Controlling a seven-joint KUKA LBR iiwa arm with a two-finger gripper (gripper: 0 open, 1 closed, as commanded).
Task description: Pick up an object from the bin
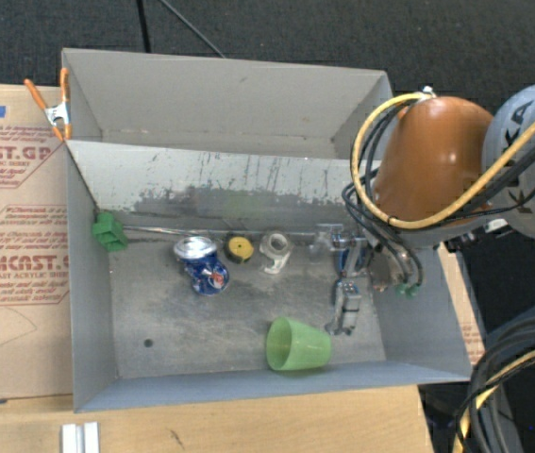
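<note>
Hanging low on the right of the bin [229, 92], the gripper [344, 323] sits just beside a tipped green cup [296, 345]; whether it is wide or narrow I cannot tell.

A pale green plastic cup [297, 345] lies tipped on its side on the floor of the bin [154, 324], just beside the gripper [344, 321], below and to its left in the view, wider end turned away from it
</note>
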